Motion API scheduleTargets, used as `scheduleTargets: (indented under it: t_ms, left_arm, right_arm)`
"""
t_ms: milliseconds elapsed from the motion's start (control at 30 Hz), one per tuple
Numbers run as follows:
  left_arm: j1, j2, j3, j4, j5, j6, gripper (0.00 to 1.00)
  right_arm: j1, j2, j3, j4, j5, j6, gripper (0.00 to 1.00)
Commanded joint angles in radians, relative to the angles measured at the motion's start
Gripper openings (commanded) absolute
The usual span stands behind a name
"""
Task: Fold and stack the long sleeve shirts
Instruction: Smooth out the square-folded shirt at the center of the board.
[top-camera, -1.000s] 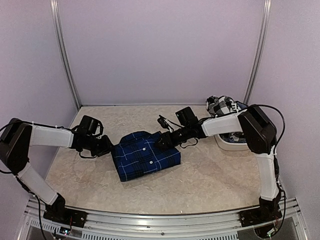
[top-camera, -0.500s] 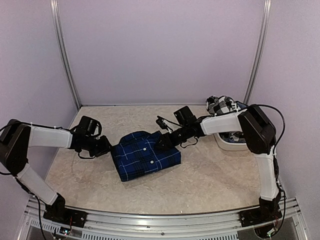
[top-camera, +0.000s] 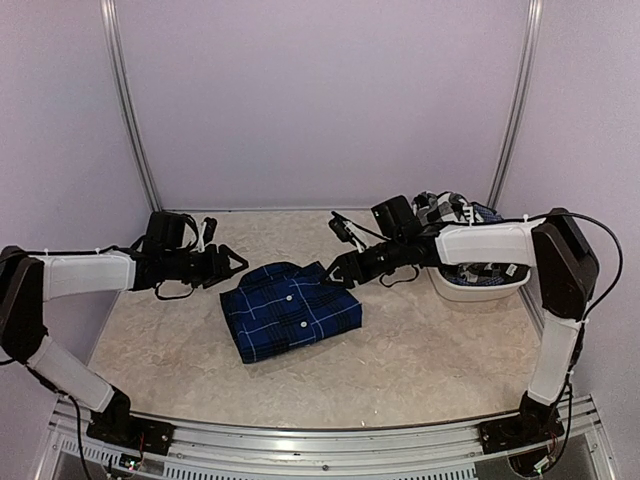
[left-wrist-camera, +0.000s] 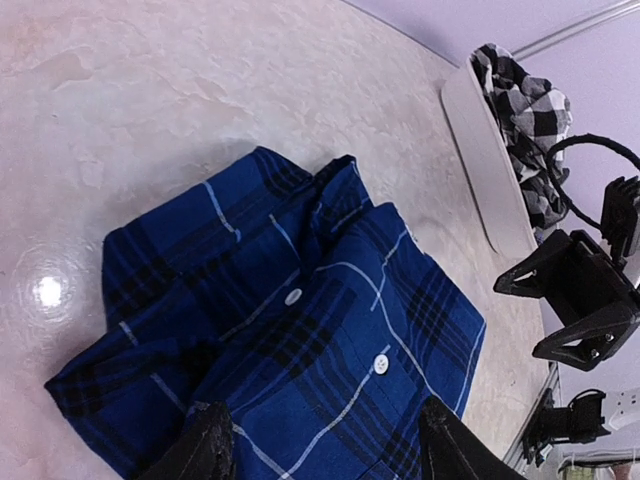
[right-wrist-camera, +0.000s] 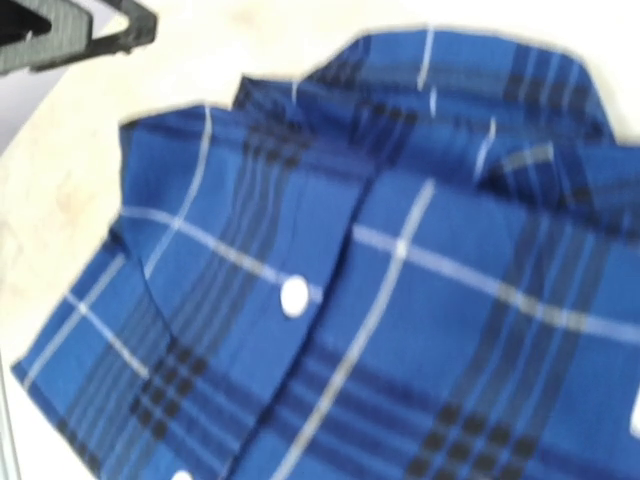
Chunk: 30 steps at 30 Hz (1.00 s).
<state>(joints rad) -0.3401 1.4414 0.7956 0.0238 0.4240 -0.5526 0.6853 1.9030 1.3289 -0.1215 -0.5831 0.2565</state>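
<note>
The blue shirt (top-camera: 290, 310), folded

I am seeing it lying on the table (top-camera: 420, 360), dark-banded, white buttons up. The left gripper (top-camera: 226, 262) is gaping empty beside it; the right gripper (top-camera: 335, 274), spread, is held clear above the shirt. The checked shirt (top-camera: 440, 210) is filling the far bin (top-camera: 465, 292).

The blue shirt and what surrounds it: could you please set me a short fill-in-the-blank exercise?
The folded shirt on the table is ____ plaid. The tub holds a black-and-____ checked shirt. The left fingers stand ____, clear of the folded shirt.
Missing words: blue; white; open.
</note>
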Motion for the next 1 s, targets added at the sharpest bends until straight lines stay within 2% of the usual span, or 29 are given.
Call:
scheduleTargets:
  t_ms: [0, 67, 200, 467, 633, 967]
  left_arm:
    - [-0.022, 0.087, 0.033, 0.123, 0.183, 0.005, 0.6]
    - [-0.045, 0.123, 0.047, 0.157, 0.229, 0.001, 0.6]
    - [-0.087, 0.205, 0.071, 0.182, 0.235, -0.015, 0.6]
    - [-0.085, 0.301, 0.013, 0.17, 0.094, -0.038, 0.59]
    - [-0.095, 0.31, -0.082, 0.226, 0.066, -0.062, 0.59]
    - [-0.251, 0.252, -0.199, 0.273, -0.027, -0.135, 0.58]
  right_arm:
    - [0.007, -0.058, -0.075, 0.024, 0.0, 0.028, 0.63]
    - [0.007, -0.073, -0.106, 0.037, 0.001, 0.034, 0.63]
    - [0.007, -0.073, -0.144, 0.062, -0.001, 0.051, 0.63]
    - [0.008, -0.075, -0.153, 0.071, -0.006, 0.072, 0.63]
    - [0.011, -0.09, -0.161, 0.066, 0.003, 0.076, 0.63]
    - [0.011, -0.13, -0.176, 0.008, 0.047, 0.057, 0.64]
